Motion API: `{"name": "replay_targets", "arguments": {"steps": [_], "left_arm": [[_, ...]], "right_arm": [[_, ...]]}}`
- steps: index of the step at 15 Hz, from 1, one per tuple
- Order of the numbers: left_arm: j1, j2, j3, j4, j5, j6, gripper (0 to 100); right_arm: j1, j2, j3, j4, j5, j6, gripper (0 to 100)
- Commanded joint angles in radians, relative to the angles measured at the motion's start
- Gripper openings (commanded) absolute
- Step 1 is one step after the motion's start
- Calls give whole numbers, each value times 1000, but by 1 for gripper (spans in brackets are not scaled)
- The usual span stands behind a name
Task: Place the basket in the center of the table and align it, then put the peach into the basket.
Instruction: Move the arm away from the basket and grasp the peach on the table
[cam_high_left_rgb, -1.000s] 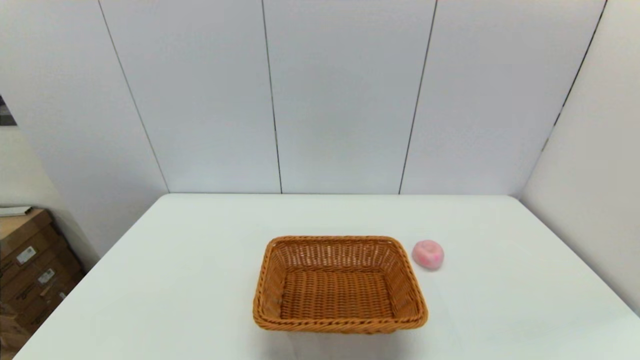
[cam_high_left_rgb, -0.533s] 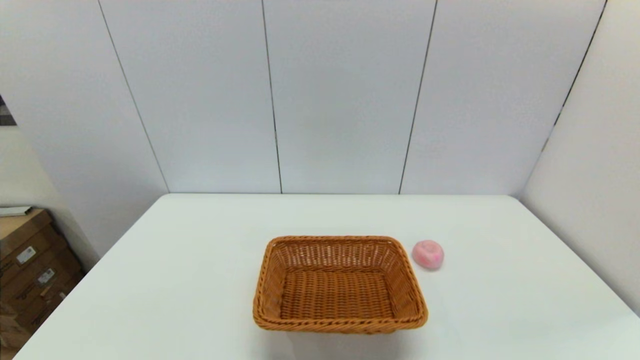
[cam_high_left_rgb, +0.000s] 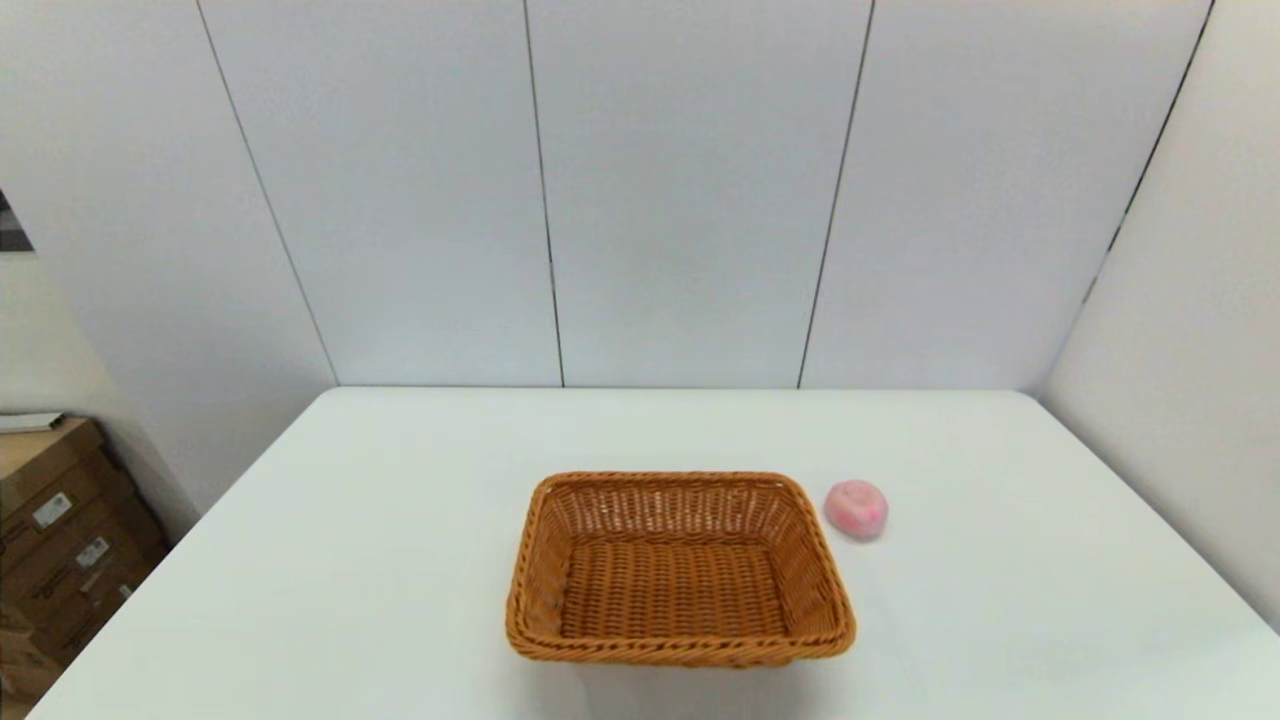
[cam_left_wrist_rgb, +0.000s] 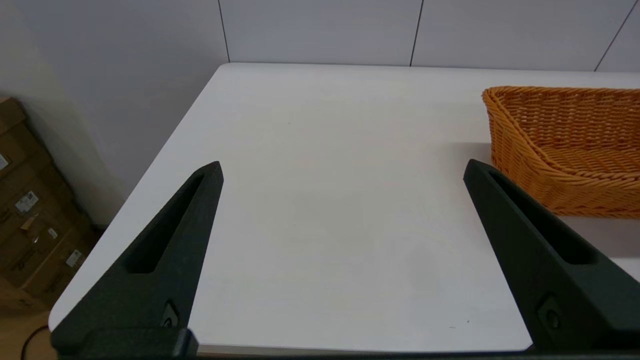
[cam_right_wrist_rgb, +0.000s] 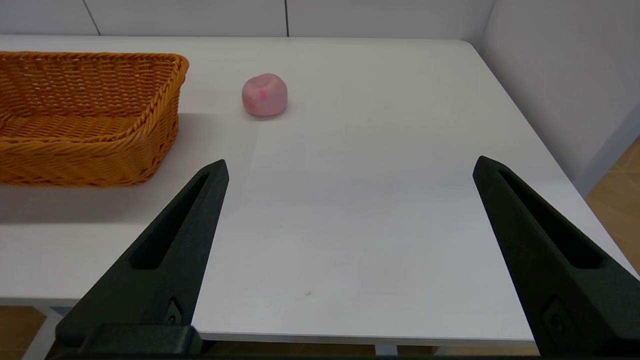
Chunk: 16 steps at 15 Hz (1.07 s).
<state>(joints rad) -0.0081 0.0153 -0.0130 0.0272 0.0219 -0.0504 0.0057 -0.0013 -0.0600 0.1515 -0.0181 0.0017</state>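
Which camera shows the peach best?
The right wrist view: the peach sits plainly visible beside the basket. The head view shows it smaller. The left wrist view misses it.

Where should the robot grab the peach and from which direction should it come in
Probably from above with the right gripper, which is open and on that side. Close across the peach's round middle. It sits free on the table, just off the basket's far right corner, so lining the fingers along the basket wall keeps them clear of the rim. The left gripper waits open.
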Motion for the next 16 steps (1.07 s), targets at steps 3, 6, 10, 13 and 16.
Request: {"name": "replay_targets", "arguments": {"steps": [3,6,10,13,16], "left_arm": [[-1,-15,-1,0,6,-11,100],[-1,-15,1,0,6,-9,100],[-1,-15,1,0,7,-11,100],[-1,-15,1,0,7,-11,100],[-1,-15,-1,0,6,-9,100]], "right_arm": [[-3,257,-254,97,-5,83,100],[-4,664,-549,126,0,173,100],[86,1202,-926,215,4,374,100],[146,1468,-1069,221,-31,512,100],[192,1643,-1089,209,-63,549,100]]}}
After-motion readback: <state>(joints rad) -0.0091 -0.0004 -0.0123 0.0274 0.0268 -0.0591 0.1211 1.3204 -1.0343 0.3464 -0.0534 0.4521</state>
